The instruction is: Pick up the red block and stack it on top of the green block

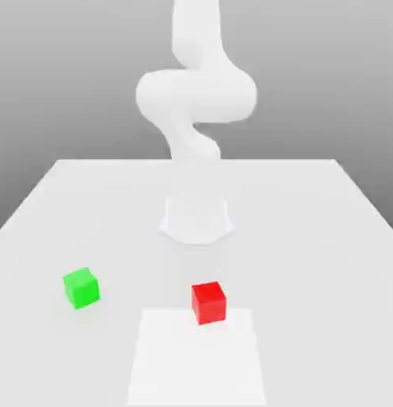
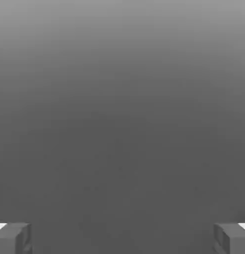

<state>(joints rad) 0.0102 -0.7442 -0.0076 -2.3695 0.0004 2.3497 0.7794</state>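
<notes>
**Red cube's an easy grab, arm's nowhere near it yet**

You've got the red block [image 1: 208,302] lower centre of the exterior view, the green block [image 1: 81,287] well apart at lower left, both on the worktop [image 1: 311,238]. Looks rigid and light; pinch 2 opposite flat faces. The gripper [image 2: 122,238] is spread wide, holding nothing, and the arm [image 1: 196,95] is folded up at top centre.

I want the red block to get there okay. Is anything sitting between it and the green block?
No, nothing visible is. The red block and the green block sit apart on the white table, green toward the exterior view's left, with bare tabletop between them.
</notes>
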